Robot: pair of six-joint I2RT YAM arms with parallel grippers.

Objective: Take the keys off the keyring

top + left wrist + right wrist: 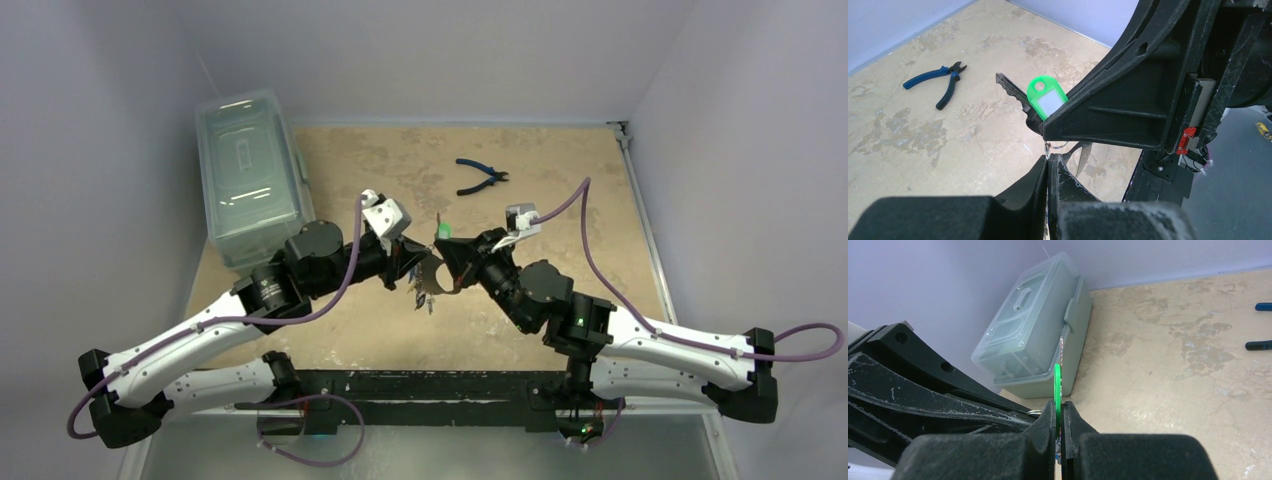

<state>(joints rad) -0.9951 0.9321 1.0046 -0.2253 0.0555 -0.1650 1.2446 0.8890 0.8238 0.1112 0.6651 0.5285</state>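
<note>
Meeting above table (560, 230) centre, right end effector (1060, 412) clamping green-tagged key (1057, 382), left end effector (1049, 162) pinching keyring (1058, 148)

Illumination: even, diffuse, from overhead; soft shadows are cast on the worktop (560, 230). Faint glare is noted on the clear box (245, 160). The left gripper (1048, 162) and right gripper (1060, 410) are rendered slightly soft at close range.

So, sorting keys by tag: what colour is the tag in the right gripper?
Green tag, white insert; left wrist view shows it best.
</note>
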